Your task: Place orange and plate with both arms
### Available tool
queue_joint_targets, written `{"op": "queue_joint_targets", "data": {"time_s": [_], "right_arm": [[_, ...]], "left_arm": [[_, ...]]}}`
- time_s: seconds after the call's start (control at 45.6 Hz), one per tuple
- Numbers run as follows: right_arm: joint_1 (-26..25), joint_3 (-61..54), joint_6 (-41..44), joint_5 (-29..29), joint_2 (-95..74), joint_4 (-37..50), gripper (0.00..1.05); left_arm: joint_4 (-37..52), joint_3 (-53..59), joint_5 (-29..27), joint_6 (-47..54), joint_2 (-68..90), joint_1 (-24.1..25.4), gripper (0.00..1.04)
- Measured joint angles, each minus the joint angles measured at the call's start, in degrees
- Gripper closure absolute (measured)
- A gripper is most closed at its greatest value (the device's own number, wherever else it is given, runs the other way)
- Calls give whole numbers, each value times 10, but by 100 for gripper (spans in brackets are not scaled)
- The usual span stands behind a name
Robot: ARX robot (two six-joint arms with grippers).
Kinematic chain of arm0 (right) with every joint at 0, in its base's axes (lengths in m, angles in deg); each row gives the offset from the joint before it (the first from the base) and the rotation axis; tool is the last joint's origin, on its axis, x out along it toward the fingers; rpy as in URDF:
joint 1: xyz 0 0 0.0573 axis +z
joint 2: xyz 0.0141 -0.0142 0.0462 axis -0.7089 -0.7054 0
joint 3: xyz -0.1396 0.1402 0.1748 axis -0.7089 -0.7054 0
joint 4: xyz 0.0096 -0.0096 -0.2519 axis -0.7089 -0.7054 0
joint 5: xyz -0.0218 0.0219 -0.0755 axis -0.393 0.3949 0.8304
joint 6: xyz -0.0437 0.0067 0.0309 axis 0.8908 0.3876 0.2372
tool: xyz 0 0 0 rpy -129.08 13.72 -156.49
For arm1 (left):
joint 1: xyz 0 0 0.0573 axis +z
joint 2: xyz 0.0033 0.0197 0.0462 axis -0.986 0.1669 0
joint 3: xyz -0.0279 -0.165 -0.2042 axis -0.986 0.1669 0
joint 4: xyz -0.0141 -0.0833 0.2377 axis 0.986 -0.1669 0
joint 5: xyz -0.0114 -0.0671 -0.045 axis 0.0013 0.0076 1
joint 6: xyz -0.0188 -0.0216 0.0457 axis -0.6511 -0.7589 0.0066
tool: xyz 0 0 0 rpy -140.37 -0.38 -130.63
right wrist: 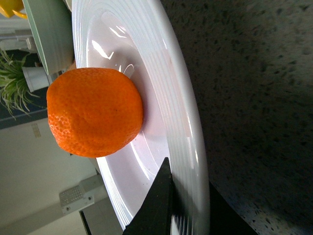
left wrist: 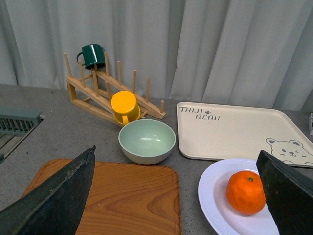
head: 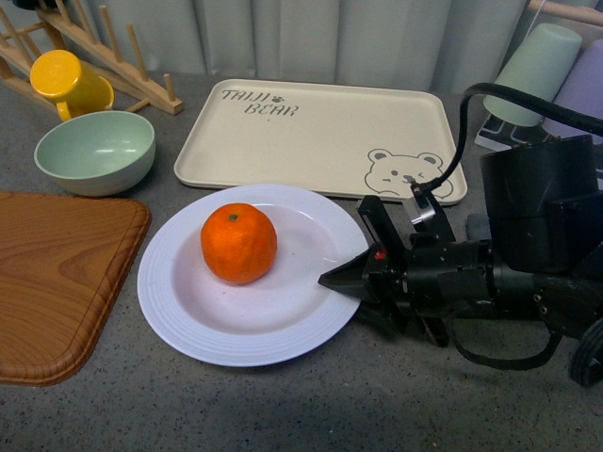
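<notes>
grey speckled counter (head: 283,405) backed by pale curtains is your work surface. the orange (head: 238,243) already sits in the well of the plate (head: 188,311), a little back of centre. the plate lies on the counter between the wooden board (head: 57,282) and the bear tray (head: 311,132), just in front of the tray.

the fruit-on-plate part looks done to me. what seems left is settling the plate and letting go, though you can't read a target spot from these views.

your right gripper (head: 347,294) reaches in from the right. one of its fingers (right wrist: 156,210) lies on top of the ridged rim with the other beneath, so it looks clamped on the rim. your left gripper (left wrist: 176,151) hangs on the board side with its fingers spread wide, holding nothing.

the orange is round with no real long axis, and its green stem dot faces up. the plate is round too, lying flat with its well upward.
</notes>
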Motion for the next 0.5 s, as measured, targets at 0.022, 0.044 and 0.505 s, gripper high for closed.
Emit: {"op": "queue_joint_targets", "data": {"time_s": [0.022,0.044,0.505], "right_arm": [[-2,-4,-3,0,1,7,101],[-4,-7,-8,0,2,14,101],[-42,45,-105,57,27,71,101]], "left_arm": [[0,0,0,0,0,0,7],[0,0,0,0,0,0,7],[0,0,0,0,0,0,7]]}}
